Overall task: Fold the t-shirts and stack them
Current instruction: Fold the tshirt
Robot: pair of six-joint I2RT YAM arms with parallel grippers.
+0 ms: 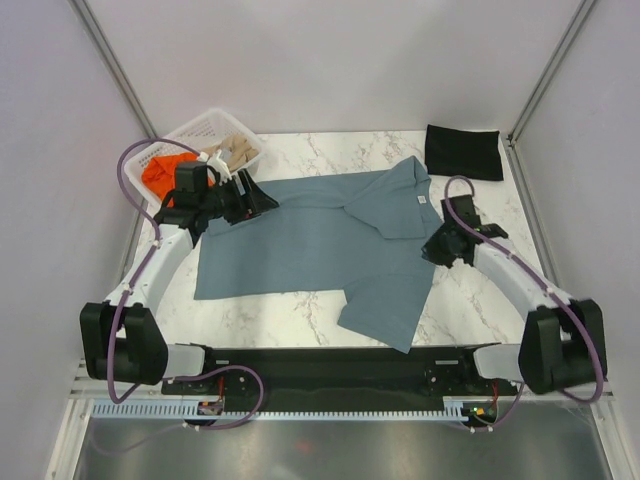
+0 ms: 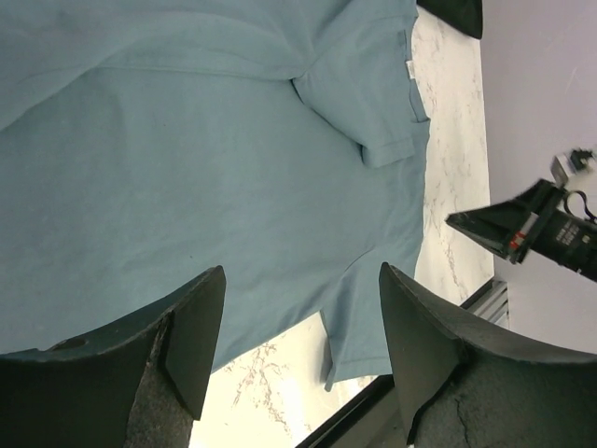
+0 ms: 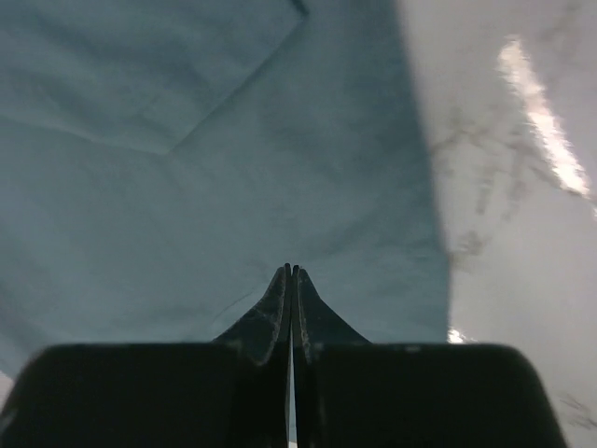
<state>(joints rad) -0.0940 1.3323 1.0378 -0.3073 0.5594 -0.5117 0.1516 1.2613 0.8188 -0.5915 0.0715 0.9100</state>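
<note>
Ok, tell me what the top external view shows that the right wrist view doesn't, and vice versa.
Only the top view: the white basket holding the orange shirt and beige shirt, the black shirt at the far right corner, and the left gripper. Only the right wrist view: the right gripper close up, its fingers pressed shut over cloth. Both: the blue-grey shirt and the marble table.

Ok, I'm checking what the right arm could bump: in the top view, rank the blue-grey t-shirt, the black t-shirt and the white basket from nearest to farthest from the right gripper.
1. Blue-grey t-shirt: mid-table, the right gripper is at its right edge.
2. Black t-shirt: folded, far right corner.
3. White basket: far left corner.
</note>
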